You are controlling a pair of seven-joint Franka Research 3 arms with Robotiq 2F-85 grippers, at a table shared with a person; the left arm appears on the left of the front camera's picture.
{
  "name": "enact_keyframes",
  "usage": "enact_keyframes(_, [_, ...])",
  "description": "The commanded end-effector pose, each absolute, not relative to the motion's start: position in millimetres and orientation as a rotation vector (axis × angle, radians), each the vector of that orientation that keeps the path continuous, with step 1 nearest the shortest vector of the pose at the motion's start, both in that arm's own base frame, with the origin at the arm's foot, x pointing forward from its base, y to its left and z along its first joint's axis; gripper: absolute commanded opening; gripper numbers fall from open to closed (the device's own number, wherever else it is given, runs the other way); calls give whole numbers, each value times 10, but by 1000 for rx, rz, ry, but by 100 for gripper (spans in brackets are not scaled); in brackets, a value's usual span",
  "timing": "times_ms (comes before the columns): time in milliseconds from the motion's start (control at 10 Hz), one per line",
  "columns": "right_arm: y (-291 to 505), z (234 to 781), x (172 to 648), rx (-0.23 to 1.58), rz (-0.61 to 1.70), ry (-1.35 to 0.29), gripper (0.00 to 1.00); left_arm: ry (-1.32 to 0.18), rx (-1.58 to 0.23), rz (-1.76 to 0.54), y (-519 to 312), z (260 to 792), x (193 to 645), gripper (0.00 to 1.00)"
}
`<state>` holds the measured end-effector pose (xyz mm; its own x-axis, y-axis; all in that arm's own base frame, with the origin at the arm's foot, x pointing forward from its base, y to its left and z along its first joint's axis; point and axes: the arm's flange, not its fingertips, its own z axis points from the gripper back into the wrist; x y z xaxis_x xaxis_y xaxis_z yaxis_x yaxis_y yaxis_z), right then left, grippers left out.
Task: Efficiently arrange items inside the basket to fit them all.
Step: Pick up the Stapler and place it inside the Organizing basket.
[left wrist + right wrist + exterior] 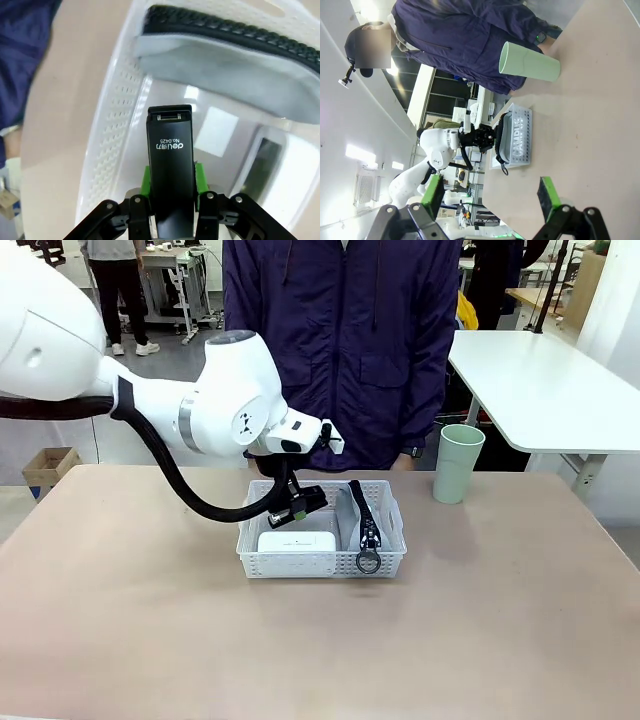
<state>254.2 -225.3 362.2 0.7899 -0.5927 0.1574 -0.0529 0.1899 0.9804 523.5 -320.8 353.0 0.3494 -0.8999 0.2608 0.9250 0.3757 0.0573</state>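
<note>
The left gripper is clenched on the black stapler, green pads pressed to its sides. It points the stapler into the white basket beside the perforated wall at frame left, with the grey pouch across the top of that frame. In the front view the white box lies in the basket's lower left, while the pale green cup stands upright on the table at upper right, apart from the basket. The right gripper is released, fingers spread wide with nothing between them, at the bottom of its own view.
</note>
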Motion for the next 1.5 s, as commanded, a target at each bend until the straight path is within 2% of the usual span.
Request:
enact_keyframes(0, [-2243,3636,2553,1350,-401,-612,100,-196,-108,-1168,-3268,3460,5300,37])
enact_keyframes(600, [-2243,3636,2553,1350,-401,-612,100,-141,-105,-1177,-3223,3303,5346,37])
enact_keyframes(700, [-2243,3636,2553,1350,-401,-612,100,-128,-101,-1184,-3226,3284,5355,87])
enact_keyframes(900, [-2243,3636,2553,1350,-401,-612,100,-135,-93,-1184,-3233,3274,5364,100])
enact_keyframes(1400, [-2243,3636,2553,1350,-401,-612,100,-220,-75,-1206,-3059,3522,5193,100])
